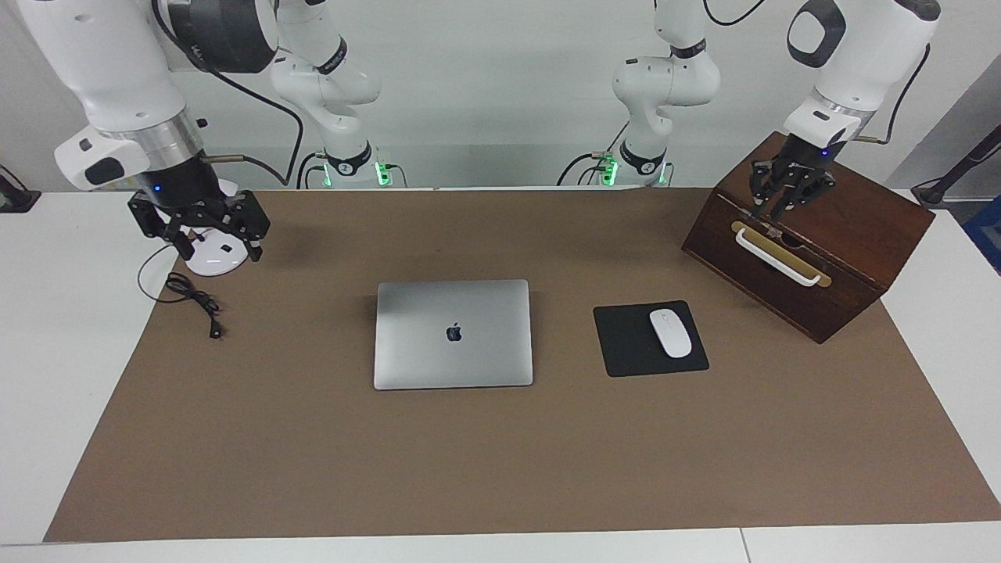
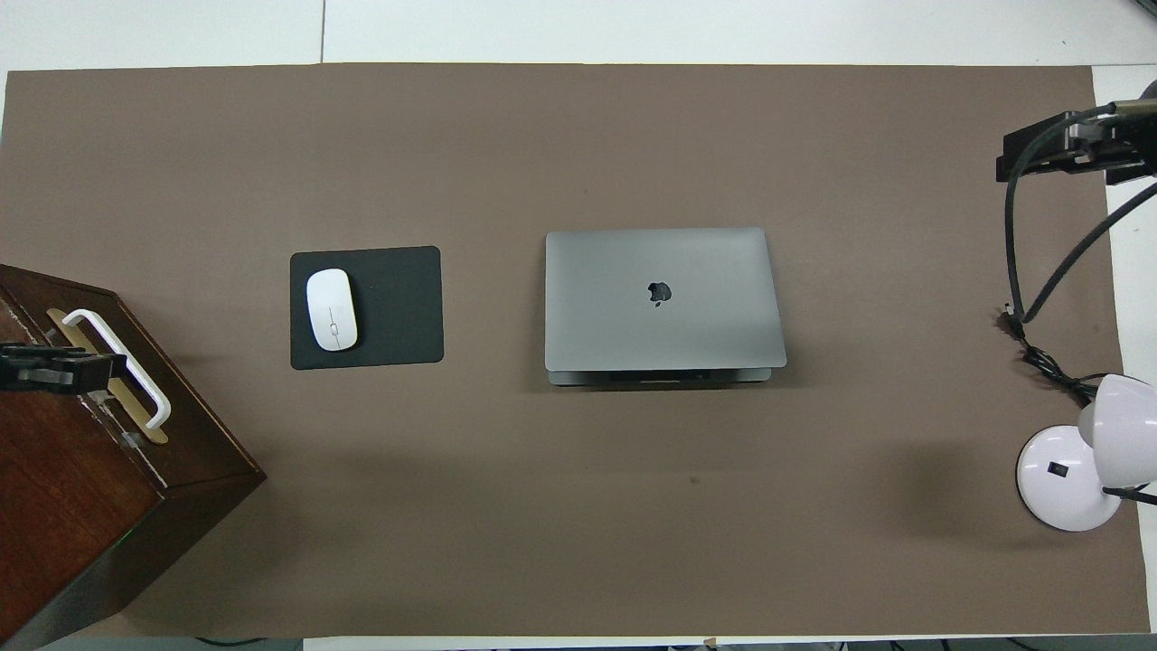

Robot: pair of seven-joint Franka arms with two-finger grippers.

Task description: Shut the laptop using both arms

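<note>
My right claw (image 1: 220,242) hangs wide open and empty over the right side of the mat, my left claw (image 1: 784,199) hovers empty over the wooden box, its spread unclear to me, and between them the laptop (image 1: 453,334) lies shut on the worktop (image 1: 500,461), so nothing seems left.

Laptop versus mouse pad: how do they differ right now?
The laptop is silver-grey; the mouse pad is black. The laptop is clearly larger than the mouse pad. The laptop's logo-marked lid carries nothing; the mouse pad has a white mouse on it. The mouse pad lies toward the left arm's end of the table from the laptop. Both lie flat on the brown mat.
</note>
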